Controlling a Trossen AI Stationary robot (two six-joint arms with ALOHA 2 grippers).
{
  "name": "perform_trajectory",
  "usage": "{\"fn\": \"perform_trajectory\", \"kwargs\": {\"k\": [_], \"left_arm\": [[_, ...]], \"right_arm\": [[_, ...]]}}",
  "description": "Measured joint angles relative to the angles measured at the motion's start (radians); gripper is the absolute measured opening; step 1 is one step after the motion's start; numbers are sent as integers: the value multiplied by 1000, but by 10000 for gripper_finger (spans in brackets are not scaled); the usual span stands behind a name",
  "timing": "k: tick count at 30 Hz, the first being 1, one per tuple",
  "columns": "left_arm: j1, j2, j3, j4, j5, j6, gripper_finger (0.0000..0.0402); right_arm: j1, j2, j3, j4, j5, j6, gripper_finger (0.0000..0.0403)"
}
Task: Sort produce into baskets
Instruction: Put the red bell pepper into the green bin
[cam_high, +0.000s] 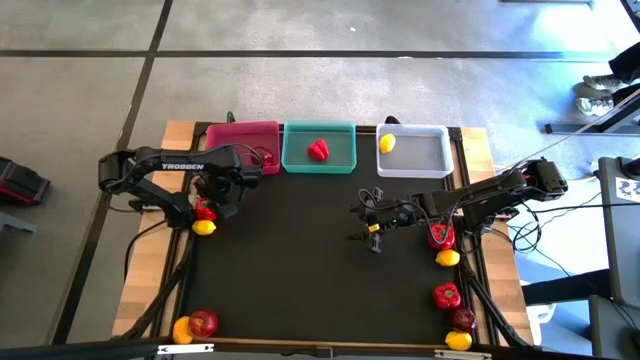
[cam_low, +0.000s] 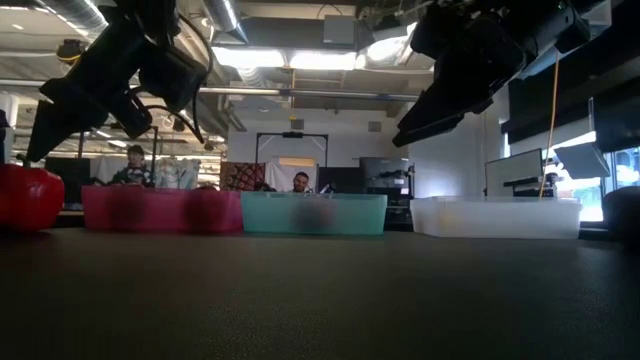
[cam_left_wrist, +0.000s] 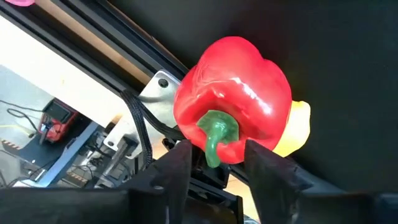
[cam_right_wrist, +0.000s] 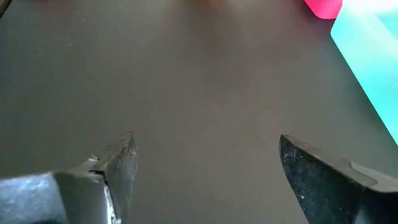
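A red bell pepper (cam_left_wrist: 233, 93) lies at the table's left edge with a yellow lemon (cam_left_wrist: 298, 127) right beside it. My left gripper (cam_left_wrist: 217, 155) slants down toward the pepper and is partly open just above it. My right gripper (cam_right_wrist: 205, 168) hangs open over bare mat right of the table's middle (cam_high: 368, 218), nothing between its fingers. Along the far edge stand the pink basket (cam_high: 243, 132) holding an apple (cam_high: 265, 157), the teal basket (cam_high: 340, 158) holding a pepper (cam_high: 318, 150), and the white basket (cam_high: 425, 160) holding a lemon (cam_high: 386, 143). My left gripper is over the pepper's stem end (cam_left_wrist: 205, 134), one finger on each side of the green stem (cam_left_wrist: 214, 140). The fingers (cam_left_wrist: 180, 162) slant steeply down from above. In the low view the pepper (cam_low: 25, 197) appears to rest on the mat.
More produce lies near the right edge: a pepper (cam_high: 441, 237), a lemon (cam_high: 448, 258), a pepper (cam_high: 446, 295), an apple (cam_high: 462, 318) and a lemon (cam_high: 458, 340). At the near left corner sit a lemon (cam_high: 182, 330) and an apple (cam_high: 203, 322). People sit beyond the table.
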Motion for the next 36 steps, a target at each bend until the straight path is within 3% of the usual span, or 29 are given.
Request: {"fn": "perform_trajectory", "kwargs": {"k": [11,27,36], "left_arm": [[0,0,-54,-6,21,-86,123],[5,13,-69,17,46,-41,119],[2,13,-69,19,52,38,21]], "right_arm": [[0,0,0,0,0,-2,324],[0,0,0,29,-1,-8,324],[0,0,0,29,-1,-9,324]]}}
